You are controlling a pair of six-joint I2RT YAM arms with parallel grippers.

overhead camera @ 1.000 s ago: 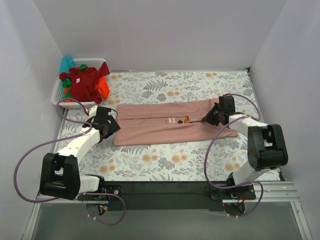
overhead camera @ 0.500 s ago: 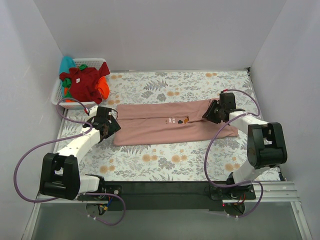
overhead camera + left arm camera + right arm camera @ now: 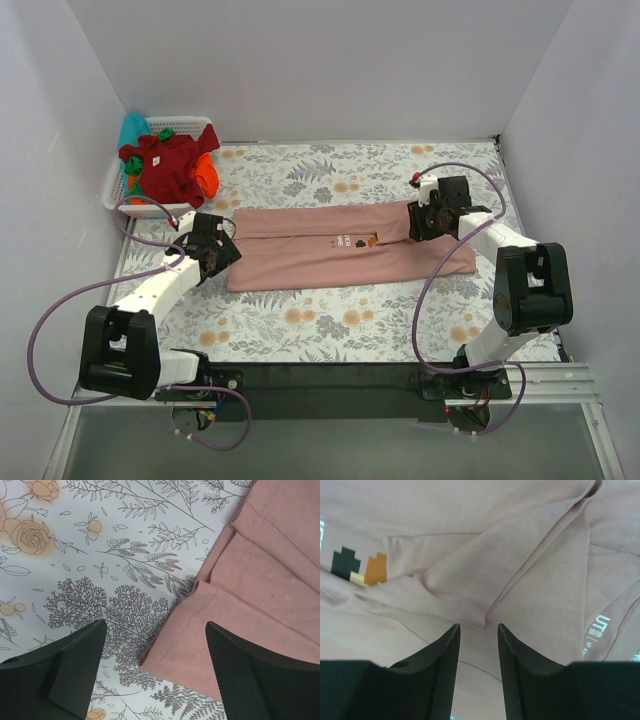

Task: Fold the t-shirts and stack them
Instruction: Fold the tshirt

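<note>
Mid-tabletop (image 3: 330, 320): pink tee (image 3: 340, 250) lies in a long left-to-right strip.
Top view: left gripper (image 3: 213, 257) at its left end, right gripper (image 3: 418, 222) over its right part; dark red tee (image 3: 165, 168) heaped in basket (image 3: 113, 192) at far-left corner. Left wrist: fingers wide apart, straddling the pink tee's hem corner. Right wrist: fingers a narrow gap apart over a raised crease, nothing visibly clamped.

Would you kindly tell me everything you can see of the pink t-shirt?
The pink t-shirt, apparently soft cotton, lies folded into a long band across the floral cloth, with a pixel print and pale text mid-band. The open left hand straddles its hem corner; the right hand, jaws narrowly apart, meets a raised crease, grip unclear.
</note>
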